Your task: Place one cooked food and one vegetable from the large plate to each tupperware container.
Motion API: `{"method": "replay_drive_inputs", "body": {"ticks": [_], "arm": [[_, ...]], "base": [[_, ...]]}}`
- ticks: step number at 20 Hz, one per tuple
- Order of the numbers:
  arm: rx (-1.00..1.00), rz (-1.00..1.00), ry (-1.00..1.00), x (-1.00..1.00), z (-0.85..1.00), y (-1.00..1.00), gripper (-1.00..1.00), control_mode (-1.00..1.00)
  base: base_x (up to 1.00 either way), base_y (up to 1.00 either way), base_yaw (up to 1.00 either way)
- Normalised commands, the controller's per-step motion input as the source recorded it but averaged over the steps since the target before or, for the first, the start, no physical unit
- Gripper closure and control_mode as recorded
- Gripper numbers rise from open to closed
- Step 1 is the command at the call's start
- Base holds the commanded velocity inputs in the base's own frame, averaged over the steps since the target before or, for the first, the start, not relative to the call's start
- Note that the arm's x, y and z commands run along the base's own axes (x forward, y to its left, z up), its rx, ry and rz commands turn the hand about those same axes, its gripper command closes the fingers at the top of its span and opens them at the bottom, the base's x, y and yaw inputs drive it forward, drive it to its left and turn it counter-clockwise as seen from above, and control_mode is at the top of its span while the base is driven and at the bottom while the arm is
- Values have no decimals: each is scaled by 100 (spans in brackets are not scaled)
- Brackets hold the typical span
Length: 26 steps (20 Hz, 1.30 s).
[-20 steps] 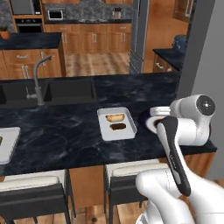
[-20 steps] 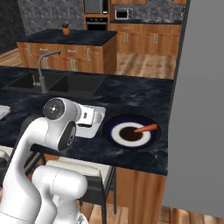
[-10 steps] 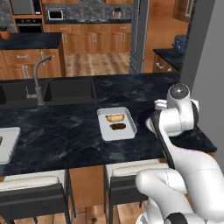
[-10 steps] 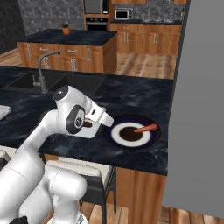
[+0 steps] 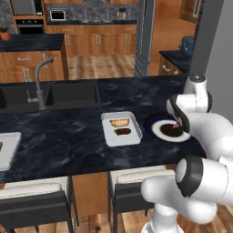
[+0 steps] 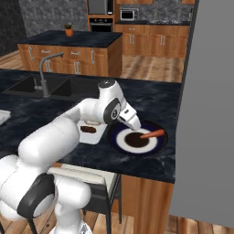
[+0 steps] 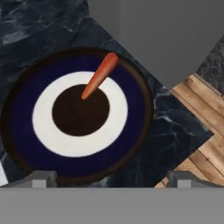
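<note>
The large plate (image 7: 78, 144) is round with a dark rim, a blue band, a white ring and a dark centre. An orange carrot (image 7: 100, 74) lies on it, pointing from the centre to the rim. My gripper (image 7: 111, 177) hangs open right above the plate, fingertips (image 7: 40, 178) wide apart and holding nothing. In the right base view the gripper (image 6: 132, 121) hovers over the plate (image 6: 123, 142) just left of the carrot (image 6: 152, 134). One tupperware container (image 5: 109, 136) left of the plate (image 5: 157, 129) holds a bread-like piece (image 5: 119, 122) and a dark piece (image 5: 122, 132). A second container (image 5: 8, 150) lies far left.
A dark sink basin (image 5: 68, 93) with a grey faucet (image 5: 41, 84) sits at the back of the black counter. A tall grey column (image 6: 205, 105) stands close to the plate's right. The counter's front edge (image 6: 151, 176) and stools (image 5: 132, 182) lie below.
The arm has swung right, from beside the near container to above the large plate, and the hand now points down at it. The gripper stays open. Food items have not moved.
</note>
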Motion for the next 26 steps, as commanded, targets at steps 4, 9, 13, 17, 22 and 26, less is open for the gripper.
{"method": "replay_drive_inputs", "body": {"ticks": [4,9,13,17,22,26], "arm": [[3,-4,5,67,-43,-43,-100,-100],[2,-12,6,71,-46,-12,-100,-100],[8,-10,6,62,-43,-18,-100,-100],[11,-8,8,49,-40,-41,-100,-100],[10,-7,4,49,-27,-36,-100,-100],[6,-6,5,51,-28,-34,-100,-100]], "base": [[0,0,0],[0,0,0],[0,0,0],[0,0,0],[0,0,0],[0,0,0]]}}
